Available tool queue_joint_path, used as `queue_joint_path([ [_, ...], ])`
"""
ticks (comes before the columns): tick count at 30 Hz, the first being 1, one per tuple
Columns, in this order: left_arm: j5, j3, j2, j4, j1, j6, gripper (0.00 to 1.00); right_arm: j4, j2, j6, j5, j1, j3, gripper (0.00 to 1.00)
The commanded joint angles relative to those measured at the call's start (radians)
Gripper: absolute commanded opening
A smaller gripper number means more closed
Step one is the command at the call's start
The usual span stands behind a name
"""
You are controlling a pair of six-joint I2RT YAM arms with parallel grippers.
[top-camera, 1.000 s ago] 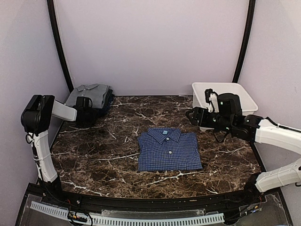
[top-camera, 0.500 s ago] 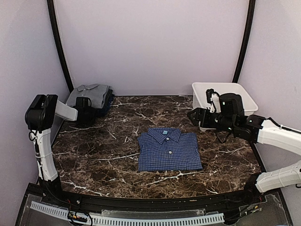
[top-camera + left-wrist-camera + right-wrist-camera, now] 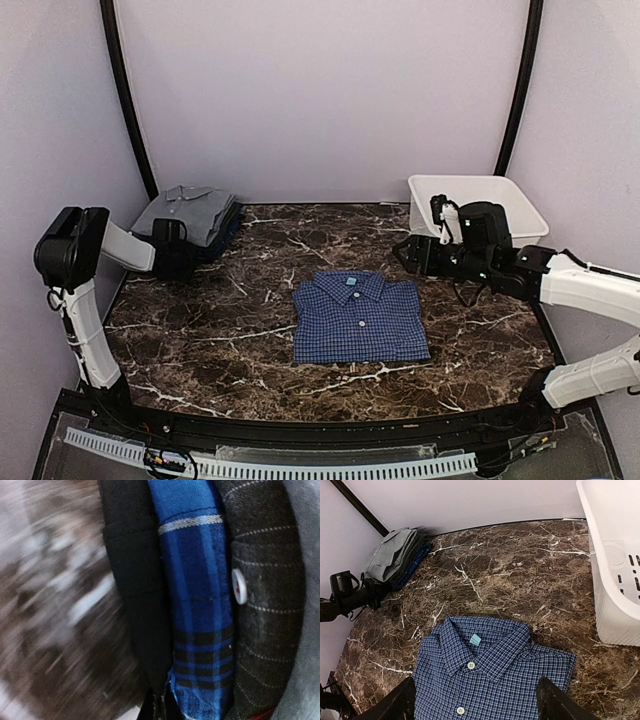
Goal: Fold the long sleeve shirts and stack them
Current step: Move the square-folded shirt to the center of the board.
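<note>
A folded blue shirt with a fine dark check (image 3: pixel 358 318) lies flat at the table's middle, collar towards the back; the right wrist view shows it (image 3: pixel 490 680) below the fingers. A plain grey shirt (image 3: pixel 185 210) tops a stack of folded cloth at the back left corner (image 3: pixel 392 555). My left gripper (image 3: pixel 174 255) is at the stack's near edge, shut on its lower dark layers (image 3: pixel 145 605). The left wrist view shows black, blue plaid (image 3: pixel 197 605) and pinstriped cloth close up. My right gripper (image 3: pixel 412 250) hovers open above the table, right of and behind the blue shirt, holding nothing.
A white plastic tub (image 3: pixel 520 195) stands at the back right, close behind my right arm (image 3: pixel 615 605). Lilac walls with black corner posts close in the dark marble table (image 3: pixel 250 340) on three sides.
My left gripper has shut on the stack's edge and pulled back to the left; the stack has shifted and spread towards the near left. My right gripper has turned slightly.
</note>
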Motion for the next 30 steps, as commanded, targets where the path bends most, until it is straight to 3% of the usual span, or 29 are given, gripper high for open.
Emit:
queue_joint_path([
  [1,-0.031,-0.165,-0.142,-0.046,-0.055,-0.035,0.00,0.061,0.022,-0.015,-0.037,-0.004,-0.015,0.79],
  [10,-0.127,-0.413,-0.401,-0.133,-0.267,-0.140,0.00,0.094,0.025,-0.012,-0.089,-0.003,-0.057,0.79],
  [19,-0.197,-0.495,-0.568,-0.280,-0.512,-0.280,0.00,0.097,0.017,-0.002,-0.133,-0.004,-0.099,0.79],
  [26,-0.136,-0.459,-0.544,-0.255,-0.556,-0.216,0.00,0.098,0.034,0.003,-0.143,-0.003,-0.107,0.79],
  [30,-0.057,-0.416,-0.444,-0.201,-0.563,-0.159,0.00,0.097,0.041,0.012,-0.138,-0.003,-0.108,0.79],
])
